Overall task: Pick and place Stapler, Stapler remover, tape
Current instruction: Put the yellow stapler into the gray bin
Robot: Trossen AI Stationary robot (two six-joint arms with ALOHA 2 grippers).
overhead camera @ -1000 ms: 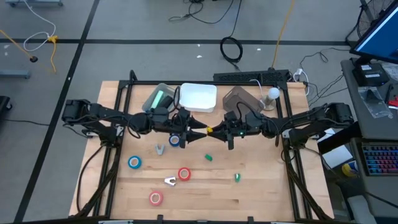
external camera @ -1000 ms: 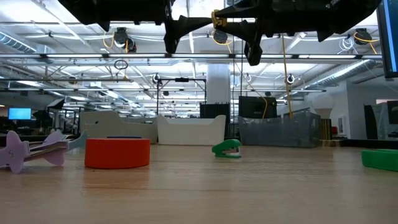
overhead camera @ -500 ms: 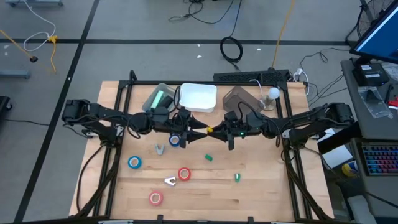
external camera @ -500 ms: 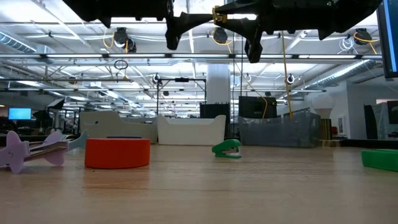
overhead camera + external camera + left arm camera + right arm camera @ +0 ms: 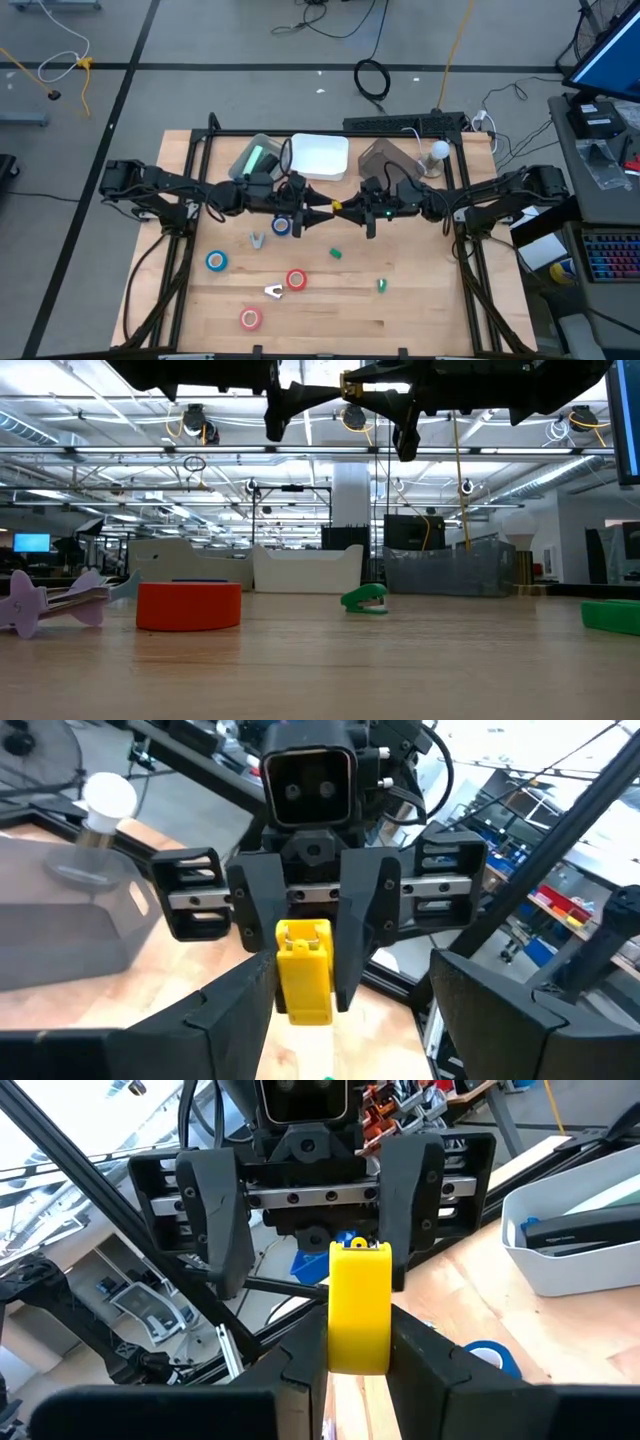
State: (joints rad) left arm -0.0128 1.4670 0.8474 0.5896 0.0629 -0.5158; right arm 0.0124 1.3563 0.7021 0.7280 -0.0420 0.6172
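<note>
**Yellow stapler held between two facing grippers above mid-table**

Nearest the front edge of the wooden table (image 5: 420,320) lies a pink tape roll (image 5: 250,318), a ring with a white centre. Behind it sit a pale, winged staple remover (image 5: 273,291) and a red tape roll (image 5: 296,280), which in the low view shows as a squat red cylinder. A small green stapler (image 5: 381,285) lies toward the right side, another green piece (image 5: 336,254) nearer the middle. A blue tape roll (image 5: 216,261) rests left of centre, with a grey remover (image 5: 258,240) behind it and a second blue roll (image 5: 281,226) under the left arm.

Above the table's middle, the right gripper (image 5: 340,209) is clenched on a smooth, boxy yellow stapler (image 5: 359,1306), its dark fingers (image 5: 425,1352) pressing both sides. The left gripper (image 5: 318,209) faces it, jaws released and spread wide to either side of the stapler, not touching it.

Along the back edge stand a clear bin (image 5: 252,155) with something green inside, a white tray (image 5: 318,157) and a grey tub (image 5: 384,157). No writing is readable.
</note>
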